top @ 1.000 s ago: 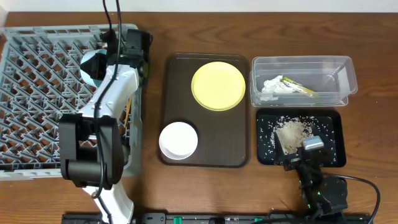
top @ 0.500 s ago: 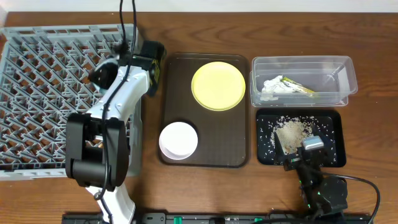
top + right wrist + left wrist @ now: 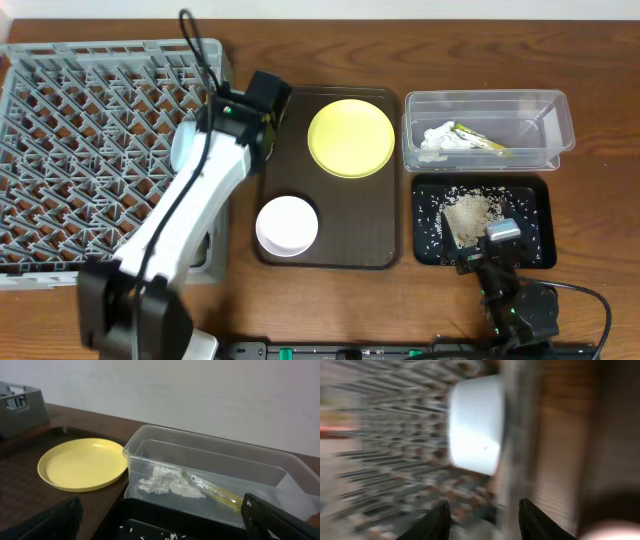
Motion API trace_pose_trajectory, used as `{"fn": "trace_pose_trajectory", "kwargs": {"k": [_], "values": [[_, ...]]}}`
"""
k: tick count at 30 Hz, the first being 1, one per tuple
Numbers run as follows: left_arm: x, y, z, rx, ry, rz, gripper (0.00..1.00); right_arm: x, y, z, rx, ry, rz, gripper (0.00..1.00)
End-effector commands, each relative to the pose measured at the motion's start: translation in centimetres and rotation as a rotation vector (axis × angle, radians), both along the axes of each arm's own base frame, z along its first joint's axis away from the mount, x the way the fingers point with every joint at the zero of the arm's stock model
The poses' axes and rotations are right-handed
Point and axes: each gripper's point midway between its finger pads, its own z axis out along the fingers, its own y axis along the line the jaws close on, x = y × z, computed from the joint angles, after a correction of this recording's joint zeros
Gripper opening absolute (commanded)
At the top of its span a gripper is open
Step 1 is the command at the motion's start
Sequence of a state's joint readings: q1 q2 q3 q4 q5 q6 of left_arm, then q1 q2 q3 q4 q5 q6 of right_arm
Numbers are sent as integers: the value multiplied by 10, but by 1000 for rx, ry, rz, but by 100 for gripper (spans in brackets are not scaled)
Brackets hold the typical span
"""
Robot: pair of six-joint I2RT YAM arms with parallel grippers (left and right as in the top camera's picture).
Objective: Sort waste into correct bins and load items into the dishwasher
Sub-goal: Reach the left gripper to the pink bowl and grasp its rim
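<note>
My left gripper is open and empty over the right edge of the grey dish rack, by the brown tray. The left wrist view is blurred; its open fingers are apart from the light-blue bowl, which sits in the rack. In the overhead view the bowl is partly hidden under my arm. The yellow plate and white bowl sit on the brown tray. My right gripper is open and empty at the black tray's front. The chopsticks are not visible.
The brown serving tray lies in the middle. The clear tub holds white tissue and a yellow-green wrapper. The black tray holds rice crumbs. The right wrist view shows the plate and the tub.
My left arm has swung right, from over the rack to its right edge near the brown tray. The light-blue bowl now lies in the rack. The right arm has not moved.
</note>
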State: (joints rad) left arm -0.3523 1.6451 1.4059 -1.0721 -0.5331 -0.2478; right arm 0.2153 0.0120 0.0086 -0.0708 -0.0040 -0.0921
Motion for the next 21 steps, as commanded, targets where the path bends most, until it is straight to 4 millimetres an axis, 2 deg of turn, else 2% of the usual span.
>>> {"fn": "trace_pose_trajectory", "kwargs": {"k": [1,4,6,10,13,17,21], "values": [[-21,-60,-5,-363,65,-52,45,0,0,-1,-10,-3,2,99],[-39,-92,-6,-522,143,-99,45,0,0,-1,-10,-3,2,99],[-53,-98,-10,-538,203,-108,45,0,0,-1,-10,-3,2,99],[-84,-92,-33,-486,323,-90,45,0,0,-1,-10,-3,2,99],[-103,-77,-56,-434,383,-33,45,0,0,-1,-10,-3,2,99],[-103,-46,-79,-321,353,41,45,0,0,-1,-10,-3,2,99],[-99,-58,-106,-413,324,35,45,0,0,-1,-10,-3,2,99]]}}
